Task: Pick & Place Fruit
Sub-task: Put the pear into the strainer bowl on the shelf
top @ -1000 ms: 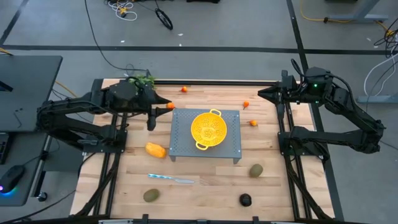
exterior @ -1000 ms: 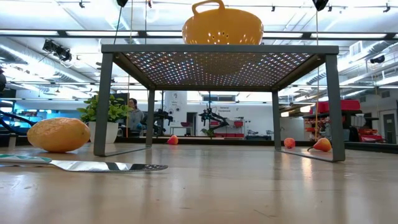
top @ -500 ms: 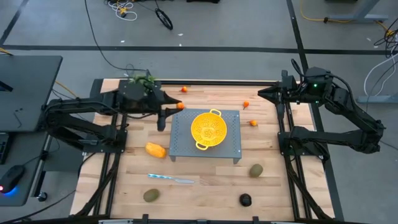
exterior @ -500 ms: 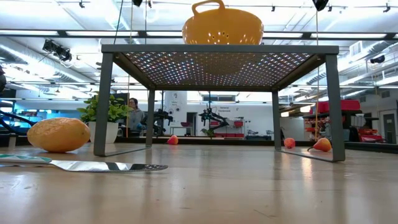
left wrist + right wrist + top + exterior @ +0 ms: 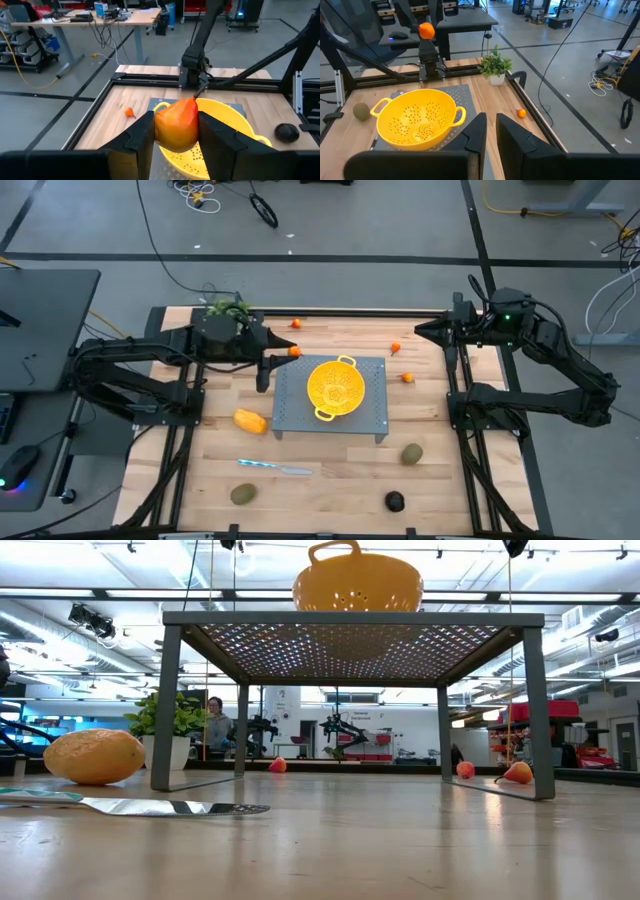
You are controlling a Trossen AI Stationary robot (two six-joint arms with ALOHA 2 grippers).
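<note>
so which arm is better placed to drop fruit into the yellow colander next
Left: its gripper already holds a small orange-red fruit beside the yellow perforated colander. The right gripper waits empty at the table's far edge.

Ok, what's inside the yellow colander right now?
Nothing shows inside the colander: its holed bottom looks bare from above and from the right wrist. The near inner wall is hidden in the left wrist view by the fruit in the left gripper.
</note>
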